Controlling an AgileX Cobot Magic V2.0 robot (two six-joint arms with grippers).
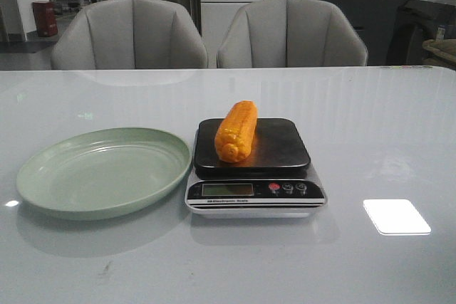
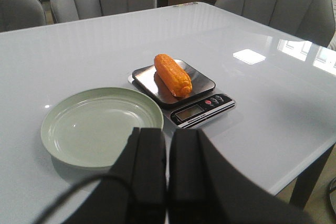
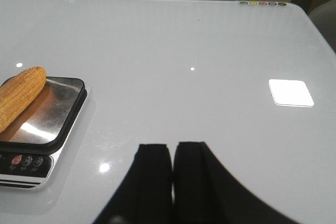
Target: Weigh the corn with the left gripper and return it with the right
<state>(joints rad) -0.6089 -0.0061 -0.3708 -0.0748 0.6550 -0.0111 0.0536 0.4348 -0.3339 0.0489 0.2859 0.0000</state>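
While the corn lies on the scale, toward its left side, my right gripper and left gripper hang empty, fingers nearly together. I should open the right wide, grasp mid-cob, then lift toward the plate.

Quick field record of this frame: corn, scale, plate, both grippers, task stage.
corn: lying on the scale platform, not held
scale: centre of table, display and buttons toward robot; reading not legible
plate: pale green, empty, beside the scale on the robot's left
left gripper: shut, holding nothing, back from the plate
right gripper: partly open, holding nothing, over bare table to the right of the scale
stage: corn on scale; return to plate not yet done
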